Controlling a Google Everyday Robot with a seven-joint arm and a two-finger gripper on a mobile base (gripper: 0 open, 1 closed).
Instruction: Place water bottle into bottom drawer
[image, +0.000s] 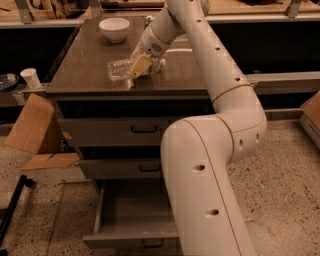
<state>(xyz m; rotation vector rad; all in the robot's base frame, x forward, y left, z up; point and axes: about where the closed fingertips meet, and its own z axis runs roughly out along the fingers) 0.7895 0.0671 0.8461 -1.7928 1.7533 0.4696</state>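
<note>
Hiding middle of water bottle (118, 70) under gripper (138, 67) on cabinet top (87, 67) | grip unreadable | bottom drawer (131, 212) open below, right part behind arm (200, 165)

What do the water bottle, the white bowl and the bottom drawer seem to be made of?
Water bottle: thin clear plastic, glossy; the cabinet top shows through its ribbed wall. Bowl: probably glazed ceramic, smooth white with a soft shine, though plastic is possible. Bottom drawer: likely painted metal, with flat matte grey panels. The gripper is at the bottle on that top.
</note>
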